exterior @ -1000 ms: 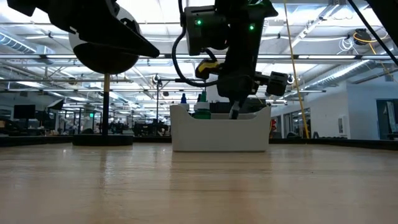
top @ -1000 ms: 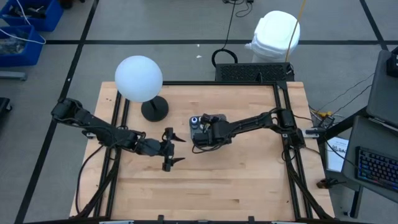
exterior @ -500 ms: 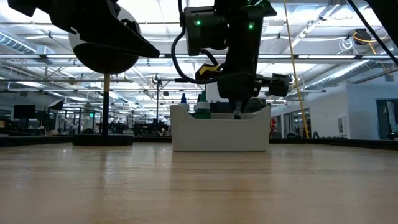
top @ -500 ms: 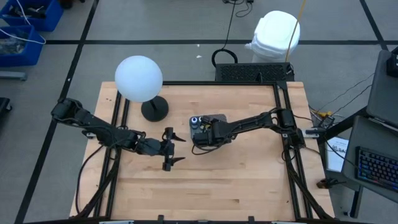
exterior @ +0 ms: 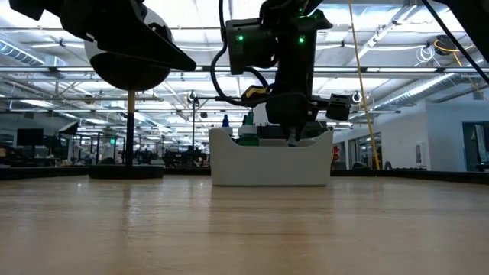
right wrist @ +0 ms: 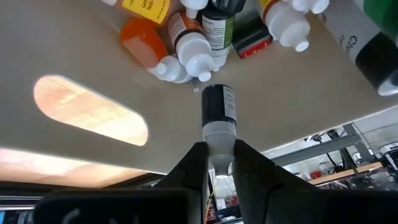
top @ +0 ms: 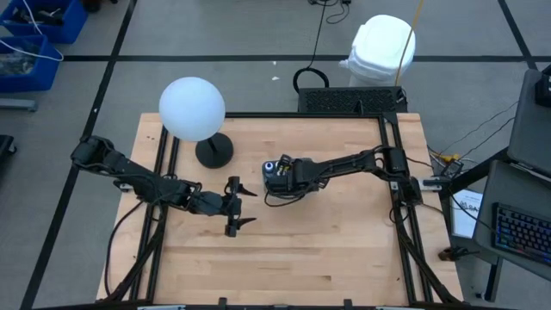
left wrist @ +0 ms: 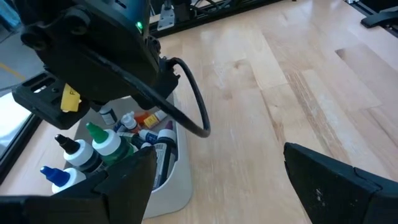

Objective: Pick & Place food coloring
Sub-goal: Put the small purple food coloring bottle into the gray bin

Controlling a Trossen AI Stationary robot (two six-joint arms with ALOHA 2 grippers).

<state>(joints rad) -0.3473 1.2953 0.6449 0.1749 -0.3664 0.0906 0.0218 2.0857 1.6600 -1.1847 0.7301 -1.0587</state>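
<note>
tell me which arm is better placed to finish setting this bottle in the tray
Right. The right gripper is over the tray, fingers shut on a black bottle. The left gripper waits open, off to the tray's side.

The right arm reaches from the table's right edge toward its middle, elbow bent, wrist tipped down. The right gripper points downward, its two dark fingers drawn close together and clamped on the pale cap end of a small dark bottle. The left arm stretches from the left edge across the table, held well above it. The left gripper sits left of the right one, apart from it, its fingers spread wide and seemingly holding nothing
</note>
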